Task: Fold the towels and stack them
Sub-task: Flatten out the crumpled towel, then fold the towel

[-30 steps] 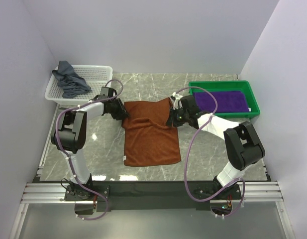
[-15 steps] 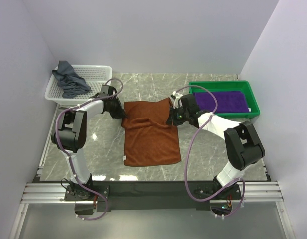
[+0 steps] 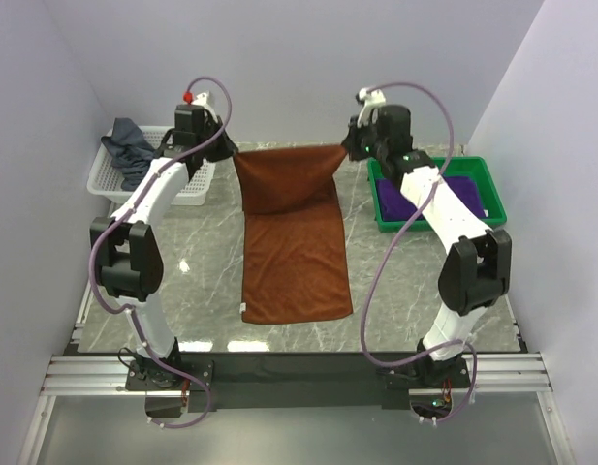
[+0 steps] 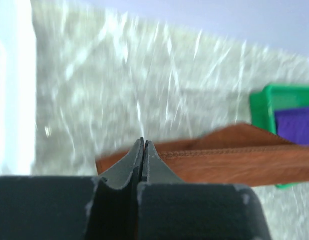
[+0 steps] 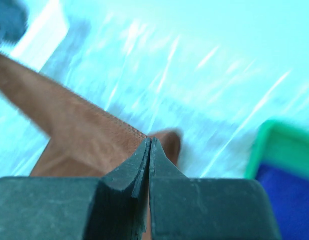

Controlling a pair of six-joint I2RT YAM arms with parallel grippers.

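Left gripper [image 3: 227, 151] and right gripper [image 3: 349, 147] each pinch a 12 o'clock corner of the rust-brown towel [image 3: 294, 242]; its 6 o'clock end lies on the table [image 3: 424, 291].

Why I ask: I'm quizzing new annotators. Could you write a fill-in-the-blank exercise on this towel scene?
1. The left claw and right claw are both ____ on far corners of the rust-brown towel.
2. The grey-blue towel sits in the white basket on the ____ arm's side.
3. Counting the purple towel in the green tray, towels of ____ colours are visible.
Missing words: shut; left; three.
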